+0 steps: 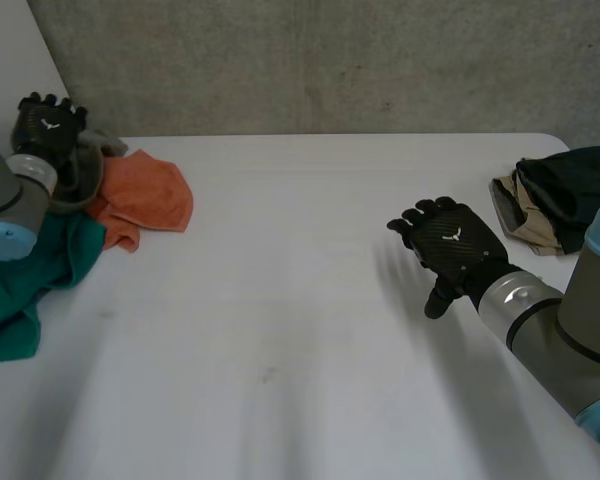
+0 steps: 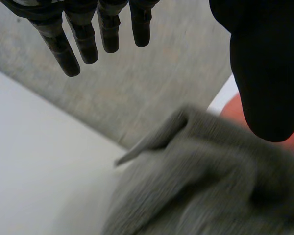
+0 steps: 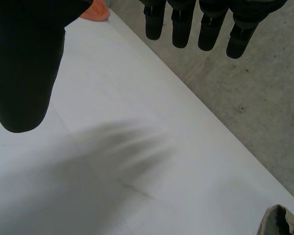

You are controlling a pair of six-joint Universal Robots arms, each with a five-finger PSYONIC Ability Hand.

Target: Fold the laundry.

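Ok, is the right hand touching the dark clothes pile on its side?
Apart. The head view shows bare table between the right hand and the dark clothes pile; the hand is open and empty.

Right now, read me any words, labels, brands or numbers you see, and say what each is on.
None can be read.
Small white mark on the back of the left hand: too small to read.
Small white mark on the back of the right hand: too small to read.
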